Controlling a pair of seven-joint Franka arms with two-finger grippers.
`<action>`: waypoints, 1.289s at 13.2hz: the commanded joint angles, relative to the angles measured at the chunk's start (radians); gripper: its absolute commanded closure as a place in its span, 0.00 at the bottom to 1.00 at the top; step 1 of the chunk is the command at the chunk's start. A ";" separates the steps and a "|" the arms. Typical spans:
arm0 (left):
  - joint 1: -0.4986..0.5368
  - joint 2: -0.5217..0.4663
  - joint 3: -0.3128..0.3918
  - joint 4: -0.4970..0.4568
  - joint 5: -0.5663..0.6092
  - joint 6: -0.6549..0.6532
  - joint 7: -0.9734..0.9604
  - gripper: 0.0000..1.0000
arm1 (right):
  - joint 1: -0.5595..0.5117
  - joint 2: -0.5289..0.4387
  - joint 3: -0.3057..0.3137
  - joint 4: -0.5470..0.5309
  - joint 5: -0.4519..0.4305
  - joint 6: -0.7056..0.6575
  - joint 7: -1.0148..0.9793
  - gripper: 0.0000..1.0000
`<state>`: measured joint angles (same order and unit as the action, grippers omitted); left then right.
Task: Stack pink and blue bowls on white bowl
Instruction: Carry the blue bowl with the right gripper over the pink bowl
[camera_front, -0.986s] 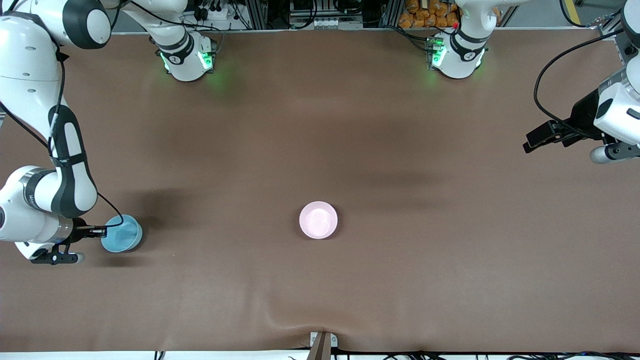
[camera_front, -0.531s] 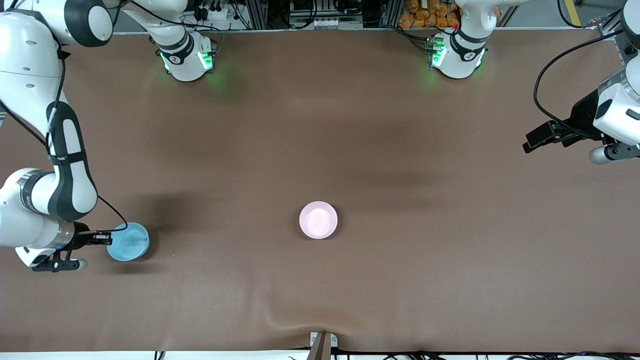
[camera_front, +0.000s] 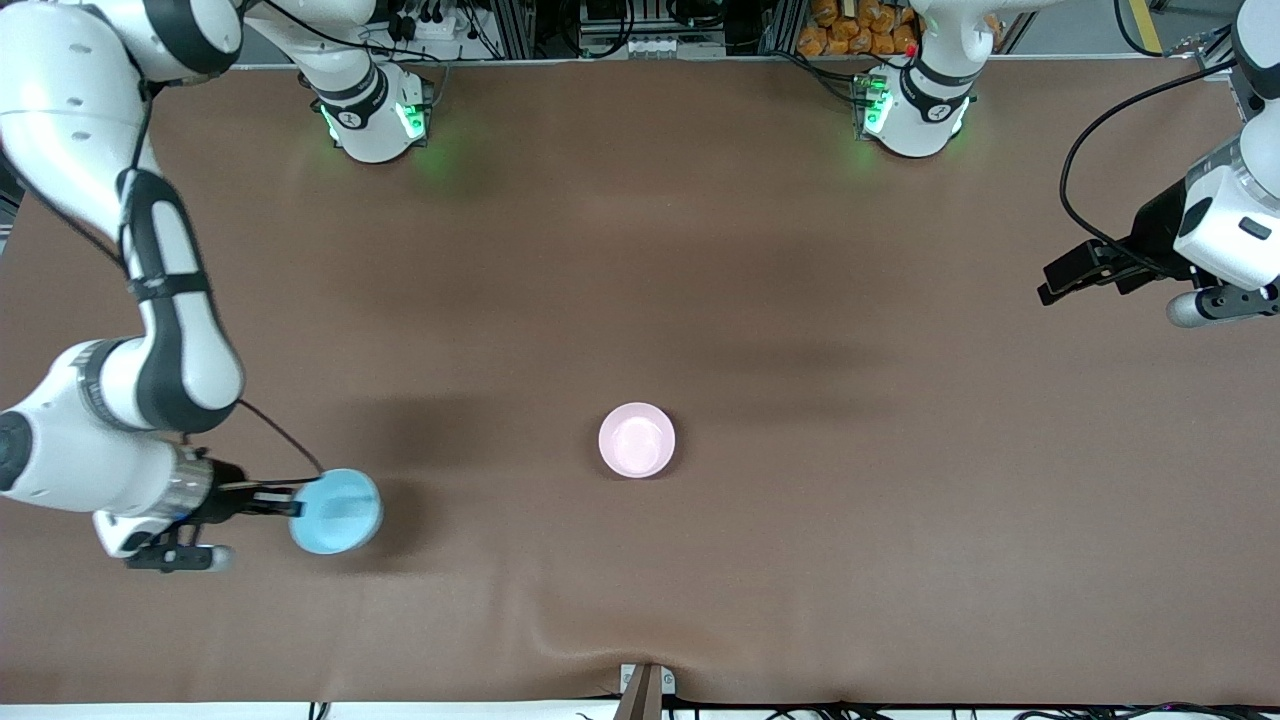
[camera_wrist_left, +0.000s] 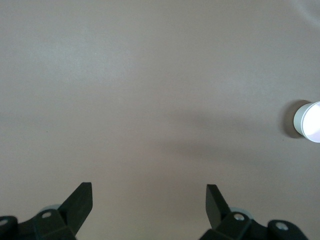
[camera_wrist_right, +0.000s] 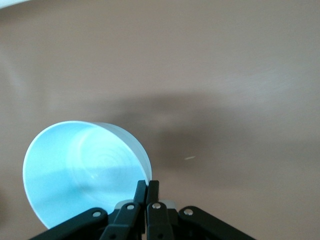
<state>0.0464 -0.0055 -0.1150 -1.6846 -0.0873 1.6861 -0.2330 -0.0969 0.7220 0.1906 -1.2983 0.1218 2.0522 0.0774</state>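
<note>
We are seeing the right pincer (camera_front: 296, 509) clamping the rim of the blue bowl (camera_front: 337, 511), fingers pinched together on its wall in the right wrist view (camera_wrist_right: 148, 192). The bowl is hanging tilted above the brown tabletop (camera_front: 640, 250), toward the right arm's end, its shadow lying on the cloth beside it. The pink bowl (camera_front: 637, 440) is sitting upright near the tabletop's middle, well apart from the blue one. The left pincer (camera_wrist_left: 149, 192) is waiting with jaws spread wide and nothing between them, hovering over the left arm's end of the tabletop.
</note>
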 joint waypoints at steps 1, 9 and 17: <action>-0.121 -0.008 0.144 -0.009 -0.005 -0.002 0.018 0.00 | 0.098 -0.036 -0.002 -0.015 0.002 -0.024 0.229 1.00; -0.128 -0.007 0.150 0.000 -0.002 -0.028 0.018 0.00 | 0.400 0.005 -0.010 -0.022 -0.014 0.098 0.878 1.00; -0.140 0.010 0.147 0.016 0.011 -0.025 0.017 0.00 | 0.503 0.019 -0.011 -0.061 -0.073 0.144 1.067 1.00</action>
<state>-0.0779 -0.0025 0.0244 -1.6859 -0.0869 1.6718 -0.2298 0.3733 0.7488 0.1867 -1.3353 0.0673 2.1926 1.0852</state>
